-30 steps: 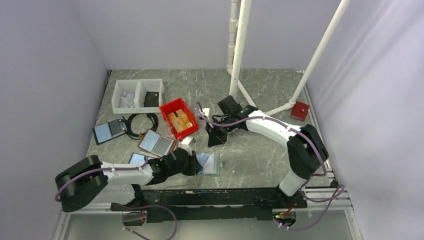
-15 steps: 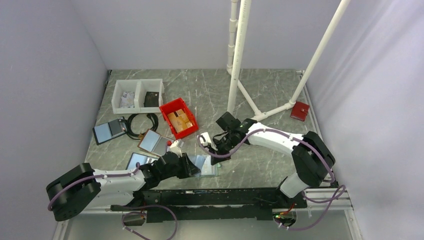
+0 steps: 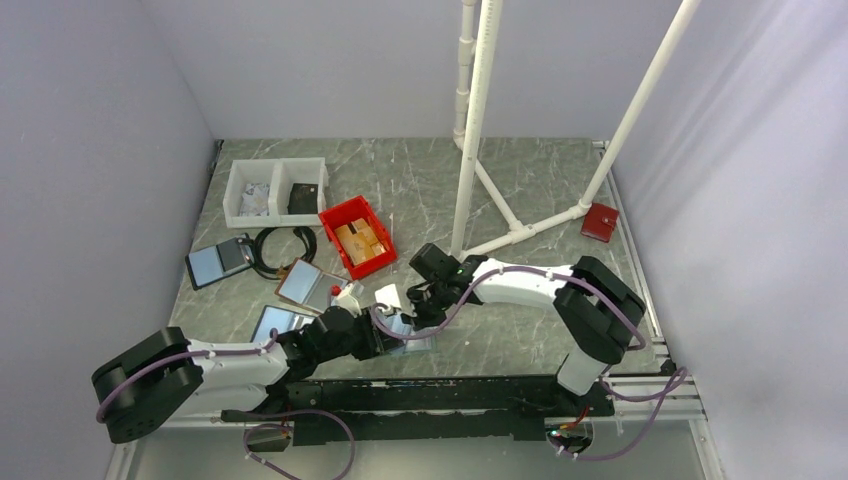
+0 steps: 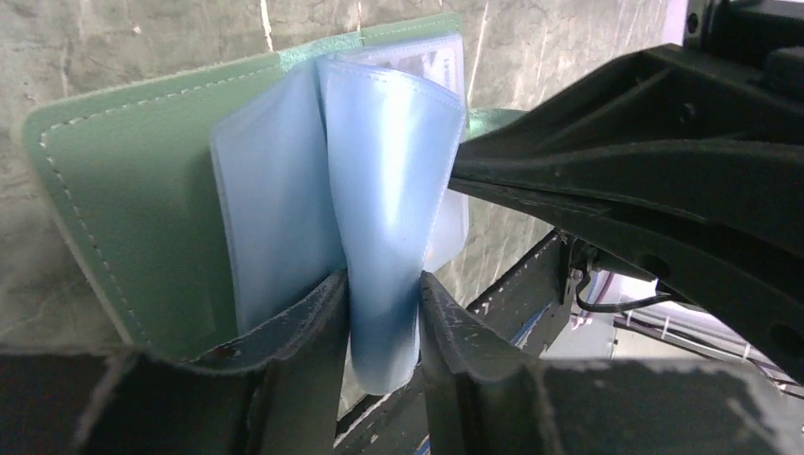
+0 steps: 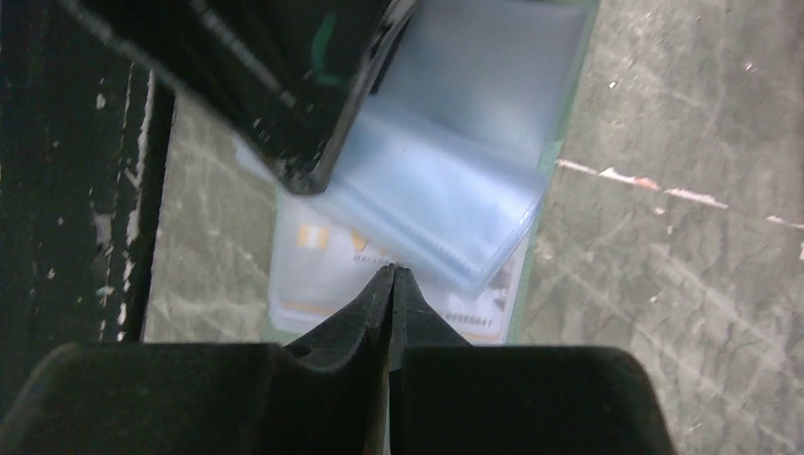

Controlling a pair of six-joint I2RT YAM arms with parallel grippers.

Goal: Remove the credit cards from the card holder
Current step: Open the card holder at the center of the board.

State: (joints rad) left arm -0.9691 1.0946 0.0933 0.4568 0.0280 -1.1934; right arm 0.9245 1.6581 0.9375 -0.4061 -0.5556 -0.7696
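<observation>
The card holder lies open near the table's front edge, its teal-green cover flat on the marble. My left gripper is shut on a bunch of its pale blue pocket panels, holding them lifted off the cover; seen from the top, that left gripper sits at the holder's left side. My right gripper is shut with nothing in it. Its tips hover at a pale credit card with orange marks, lying in the lowest pocket under the raised panels. In the top view the right gripper stands over the holder's far edge.
A red bin and a white two-part bin stand at the back left. A brown-edged folder, a dark-edged folder and a black cable coil lie left of the holder. White poles rise behind.
The right arm has swung down and left, from beside the red bin to over the card holder. The left gripper has stayed on the holder's blue panels.
</observation>
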